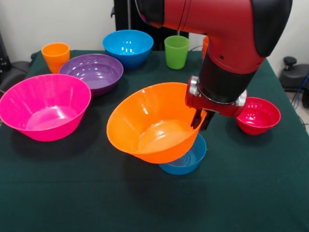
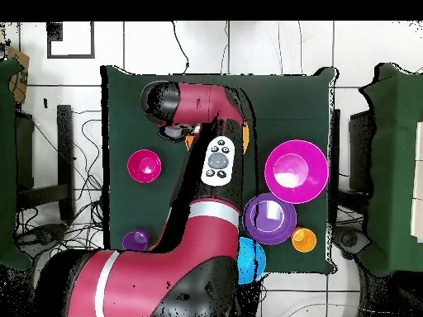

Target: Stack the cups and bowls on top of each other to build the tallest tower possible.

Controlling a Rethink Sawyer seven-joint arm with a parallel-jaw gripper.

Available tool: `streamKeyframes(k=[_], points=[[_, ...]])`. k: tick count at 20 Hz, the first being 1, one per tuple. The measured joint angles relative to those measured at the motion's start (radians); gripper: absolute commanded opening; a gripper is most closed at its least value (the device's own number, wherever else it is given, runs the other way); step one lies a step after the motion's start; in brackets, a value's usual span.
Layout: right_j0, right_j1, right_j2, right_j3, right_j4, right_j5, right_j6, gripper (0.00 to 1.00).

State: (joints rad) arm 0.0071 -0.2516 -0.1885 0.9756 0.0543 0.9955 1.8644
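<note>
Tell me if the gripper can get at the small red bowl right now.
Not yet. The red bowl sits open beside the gripper, nothing over it, though the gripper is at the orange bowl's rim.

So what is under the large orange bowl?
The small light-blue bowl sits under the tilted large orange bowl, which the pincer grips by its rim. Most of the light-blue bowl is covered.

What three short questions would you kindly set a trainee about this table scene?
1. True or false: the large orange bowl sits level.
2. Which bowl lies under it? A small red; B small light-blue bowl; C medium purple.
3. In the front view, what colour is the cup just right of the medium blue bowl?
Key: 1 false, it tilts; 2 B; 3 green.
</note>
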Motion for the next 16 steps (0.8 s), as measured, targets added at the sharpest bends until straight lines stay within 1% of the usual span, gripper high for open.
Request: streamKeyframes(k=[8, 16], points=[[0.001, 0.019, -0.007, 0.009, 0.005, -0.095, 0.001, 0.00], [0.015, 0.016, -0.027, 0.029, 0.021, -0.119, 0.030, 0.00]])
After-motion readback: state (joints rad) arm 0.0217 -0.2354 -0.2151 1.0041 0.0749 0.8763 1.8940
